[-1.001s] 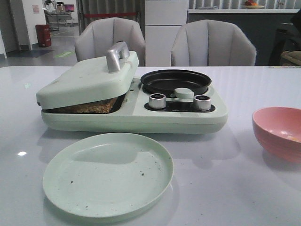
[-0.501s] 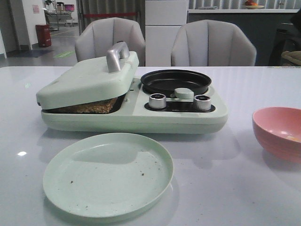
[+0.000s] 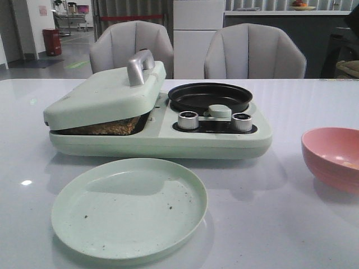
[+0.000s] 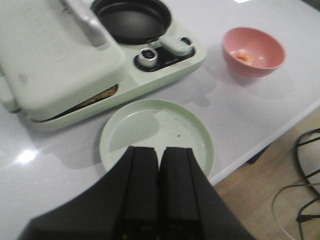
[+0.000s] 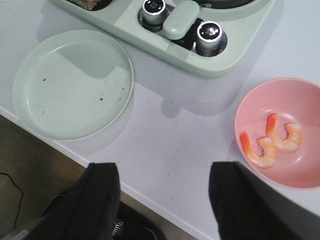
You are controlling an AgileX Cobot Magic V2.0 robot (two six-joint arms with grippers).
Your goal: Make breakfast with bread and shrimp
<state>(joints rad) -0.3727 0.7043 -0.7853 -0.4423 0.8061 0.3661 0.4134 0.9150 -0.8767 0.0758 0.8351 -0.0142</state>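
Shrimp (image 5: 272, 142) in bowl (image 5: 300, 100), right fingers (image 5: 102, 195) spread

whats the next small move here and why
Probably lower the open right end effector toward the pink bowl to pick up a shrimp. Two shrimp lie there untouched, the black pan is empty, and bread already sits under the nearly closed lid.

Browned bread (image 3: 109, 126) seemingly clamped under lid, two curled orange-white shrimp (image 5: 271, 142) touching in pink bowl (image 5: 260, 100)

White table (image 3: 291, 224): cooker (image 3: 162, 137), plate (image 3: 129, 207), bowl (image 3: 334, 157).
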